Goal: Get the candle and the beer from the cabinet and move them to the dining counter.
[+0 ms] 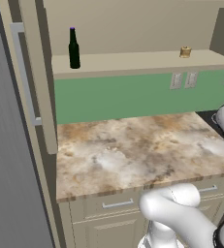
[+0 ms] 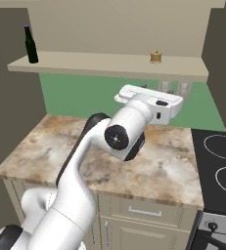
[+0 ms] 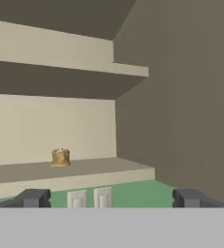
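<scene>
Left base: slim dark glass beer (image 1: pixel 73 48) upright at left of open beige cabinet (image 1: pixel 133 65) shelf, squat tan candle (image 1: pixel 185 52) far right. Right base: marbled stone worktop (image 2: pixel 36 151) below. Hand: gripper (image 3: pixel 111 198) fingers wide apart, empty, candle on shelf ahead.

The white arm (image 2: pixel 85 161) rises from its base at the lower left of the right base view, leans forward and up through a dark elbow joint (image 2: pixel 117 138), then bends into a level forearm and hand (image 2: pixel 151 103) that reach ahead, away from the camera. In the left base view a white shoulder link (image 1: pixel 174 208) curves across the lower right corner. In the hand view the gripper (image 3: pixel 112 198) faces forward and roughly level, its 2 dark fingertips (image 3: pixel 33 198) set far apart at the bottom edge, jaws spread wide with nothing between them.
</scene>
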